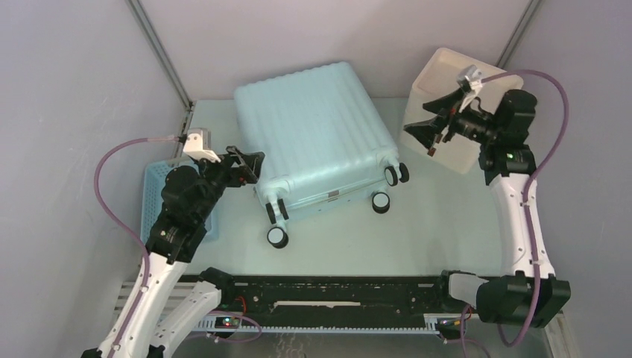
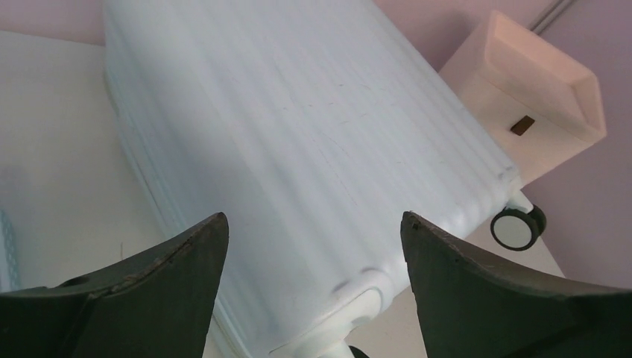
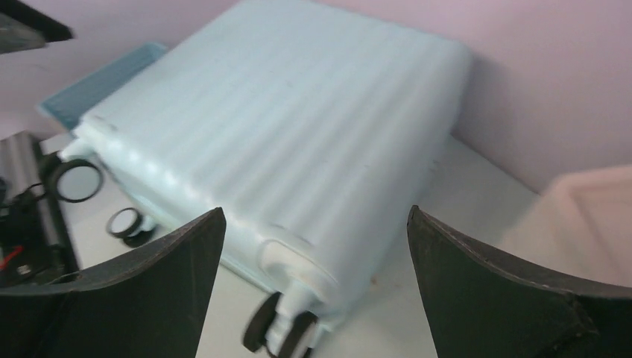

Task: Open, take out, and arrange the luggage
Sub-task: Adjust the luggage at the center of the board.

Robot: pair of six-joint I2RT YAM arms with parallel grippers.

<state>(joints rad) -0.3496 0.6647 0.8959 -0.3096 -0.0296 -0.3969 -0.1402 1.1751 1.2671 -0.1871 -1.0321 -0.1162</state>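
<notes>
Mint-blue hard-shell luggage [image 1: 317, 142] is lying flat and zipped shut at ctr of the pale table [image 1: 432, 231]. Its ribbed shell is facing up and its black-and-white wheels [image 1: 277, 237] are pointing toward the arm bases.

L gripper [image 1: 248, 164] is hovering near the case's left near corner. Its fingers [image 2: 171, 276] are standing wide apart w/ nothing between them. L wrist cam is looking across the ribs toward one wheel at the far corner. Whether a fingertip is brushing the shell can't be told from above.

R gripper [image 1: 417, 125] is hanging over the table's right side, in front of a cream-white box [image 1: 447, 82] and well apart from the case. Its fingers [image 3: 156, 283] are likewise spread wide, gripping nothing. R wrist cam is taking in the whole ribbed lid and two wheels at the nearest corner.

One brown tab [image 2: 522, 124] is showing on the box's side. A small blue slatted basket [image 1: 158, 195] is sitting at the table's left edge, partly under the L arm.
</notes>
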